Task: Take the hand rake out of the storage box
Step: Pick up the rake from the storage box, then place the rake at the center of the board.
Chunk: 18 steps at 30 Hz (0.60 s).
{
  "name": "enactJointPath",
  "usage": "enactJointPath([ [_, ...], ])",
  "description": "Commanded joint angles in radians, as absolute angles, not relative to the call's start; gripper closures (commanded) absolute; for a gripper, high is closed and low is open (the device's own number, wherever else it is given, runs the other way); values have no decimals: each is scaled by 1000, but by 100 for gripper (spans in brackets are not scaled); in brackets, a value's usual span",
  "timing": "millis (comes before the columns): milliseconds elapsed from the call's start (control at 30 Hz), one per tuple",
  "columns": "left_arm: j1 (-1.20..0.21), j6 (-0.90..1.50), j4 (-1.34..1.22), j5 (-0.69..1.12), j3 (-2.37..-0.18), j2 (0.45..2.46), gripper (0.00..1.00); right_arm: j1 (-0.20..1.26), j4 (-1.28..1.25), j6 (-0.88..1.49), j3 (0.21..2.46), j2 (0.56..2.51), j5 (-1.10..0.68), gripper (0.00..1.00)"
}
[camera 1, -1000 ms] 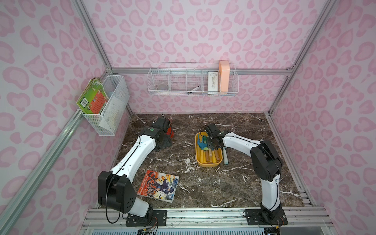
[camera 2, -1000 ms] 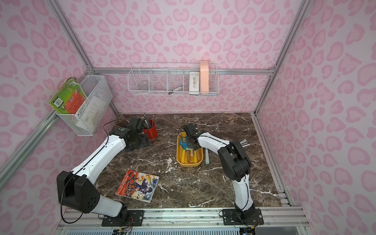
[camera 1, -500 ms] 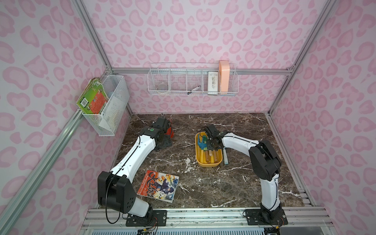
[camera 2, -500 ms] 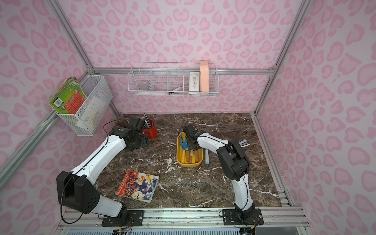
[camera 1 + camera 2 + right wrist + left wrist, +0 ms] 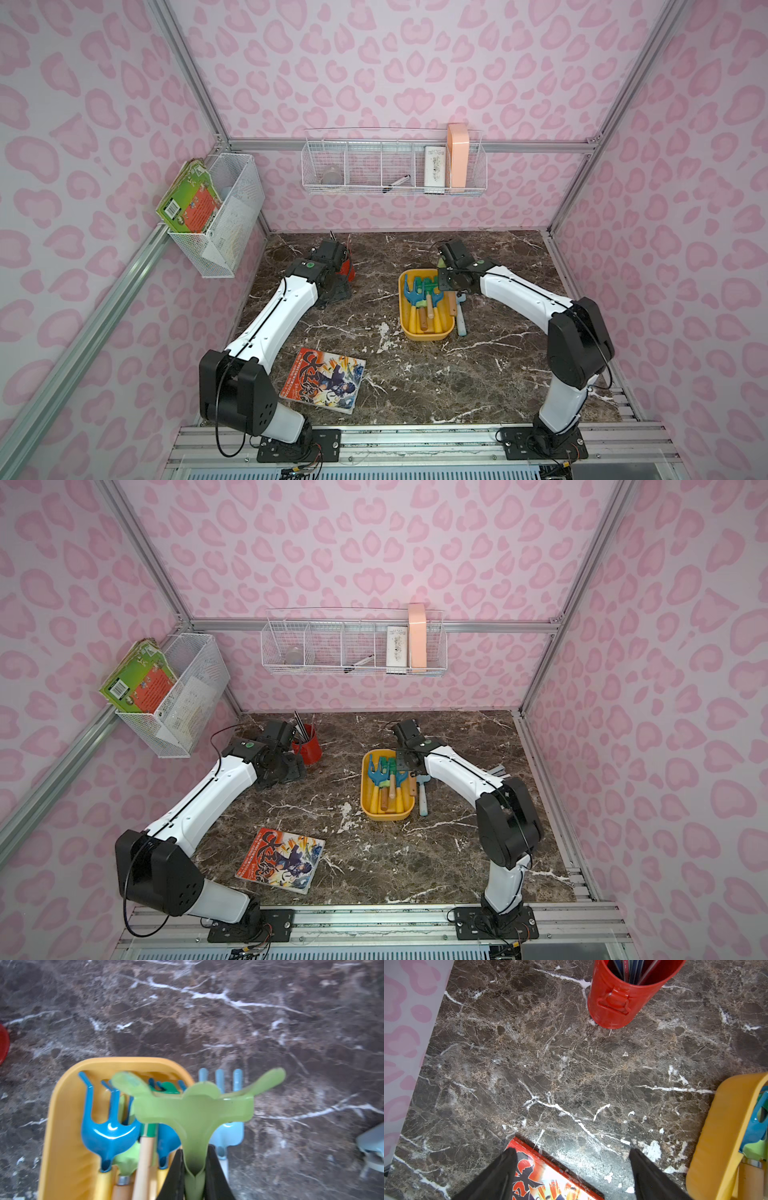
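The yellow storage box (image 5: pixel 402 307) (image 5: pixel 365 789) lies mid-table with several garden tools in it, blue and green heads at its far end. In the right wrist view my right gripper (image 5: pixel 195 1153) is shut on the neck of a light green hand rake (image 5: pixel 193 1109), whose pronged head stands over the box's rim (image 5: pixel 62 1126) and is slightly blurred. In both top views that gripper (image 5: pixel 441 286) (image 5: pixel 402 766) sits over the box's far right corner. My left gripper (image 5: pixel 572 1153) (image 5: pixel 332 291) is open and empty, well above the marble next to the red cup.
A red pencil cup (image 5: pixel 347 270) (image 5: pixel 623 997) stands at the back left. A comic book (image 5: pixel 324 380) lies near the front. A light blue fork (image 5: pixel 460 316) (image 5: pixel 226 1130) lies on the table along the box's right side. White wire baskets (image 5: pixel 395 166) (image 5: pixel 216 220) hang on the walls.
My right gripper has closed onto the green hand rake at the box's far end. The left arm has not moved.
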<state>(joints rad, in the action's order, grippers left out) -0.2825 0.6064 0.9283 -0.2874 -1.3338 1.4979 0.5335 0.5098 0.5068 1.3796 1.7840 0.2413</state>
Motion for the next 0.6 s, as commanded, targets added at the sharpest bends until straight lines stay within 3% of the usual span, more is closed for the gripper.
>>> enactJointPath([
  [0,-282,603,936,-301,-1338,1499,11,460,490,432,1277,1735,209,84],
  [233,-282,613,928,-287,-1344,1517,11,360,414,403,1125,1729,150,84],
  [567,-282,615,929,-293,-1341,1514,11,336,348,370,1122,1824,126,83],
])
